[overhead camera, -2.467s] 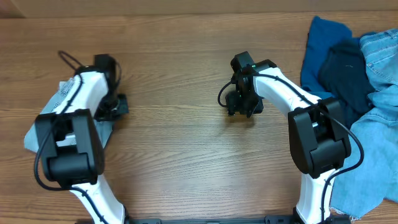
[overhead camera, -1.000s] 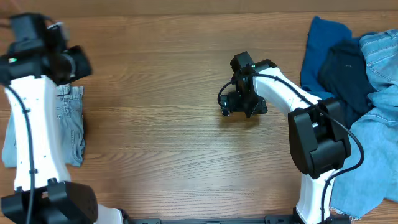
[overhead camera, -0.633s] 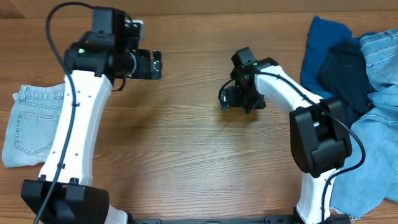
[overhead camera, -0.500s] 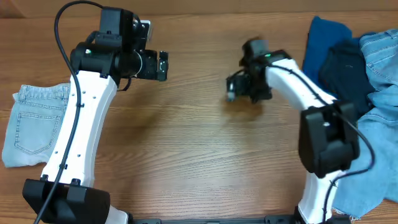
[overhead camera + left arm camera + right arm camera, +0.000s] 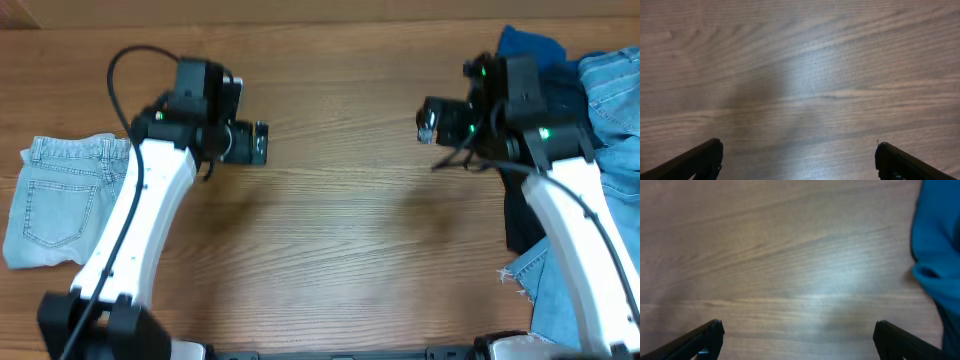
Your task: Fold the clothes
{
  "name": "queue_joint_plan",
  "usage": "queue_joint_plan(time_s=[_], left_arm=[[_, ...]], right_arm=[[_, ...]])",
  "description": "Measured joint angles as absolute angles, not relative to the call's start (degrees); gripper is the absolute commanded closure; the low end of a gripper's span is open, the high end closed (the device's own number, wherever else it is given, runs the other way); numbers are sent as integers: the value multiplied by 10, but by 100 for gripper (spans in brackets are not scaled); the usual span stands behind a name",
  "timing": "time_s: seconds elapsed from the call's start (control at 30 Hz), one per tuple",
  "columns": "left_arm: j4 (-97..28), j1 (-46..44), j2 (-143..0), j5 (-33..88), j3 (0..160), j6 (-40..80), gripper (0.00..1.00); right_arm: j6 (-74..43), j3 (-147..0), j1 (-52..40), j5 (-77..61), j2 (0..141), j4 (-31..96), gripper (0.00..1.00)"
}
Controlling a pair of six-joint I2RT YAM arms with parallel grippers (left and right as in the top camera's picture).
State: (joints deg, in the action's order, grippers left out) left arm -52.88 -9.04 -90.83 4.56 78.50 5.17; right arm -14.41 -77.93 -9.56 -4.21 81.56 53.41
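Note:
Folded pale denim jeans (image 5: 60, 200) with a stitched back pocket lie at the table's far left. My left gripper (image 5: 258, 143) hovers well to their right, open and holding nothing; its wrist view shows only bare wood between the wide fingertips (image 5: 705, 156). A pile of clothes sits at the right edge: a royal blue garment (image 5: 528, 45), a dark navy one (image 5: 520, 215) and light denim (image 5: 610, 80). My right gripper (image 5: 427, 122) is open just left of that pile, above wood. The royal blue garment (image 5: 937, 250) fills the right side of the right wrist view.
The wooden table (image 5: 340, 250) runs between the two arms. The left arm's white links (image 5: 130, 240) cross the left half and the right arm (image 5: 585, 240) lies over the clothes pile.
The left gripper let go of the folded jeans, opened and swung right toward the table's middle. The right arm moved from the centre to the right, toward the clothes pile.

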Motion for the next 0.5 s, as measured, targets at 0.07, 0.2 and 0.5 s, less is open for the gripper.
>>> queue_joint_plan(time_s=[0.07,0.2,0.5], left_arm=[[-497,-95,-846,47,714,56,0],[-452,-108,-668,36,602,63,0],[-467,-108,-346,-37,525,102,0]], right_arm=[[-152,-698,-96,-43,745,512,0],[-153,-539,-101,-43,549,474,0],[-149,-444,-102,-28,349,495,0]])
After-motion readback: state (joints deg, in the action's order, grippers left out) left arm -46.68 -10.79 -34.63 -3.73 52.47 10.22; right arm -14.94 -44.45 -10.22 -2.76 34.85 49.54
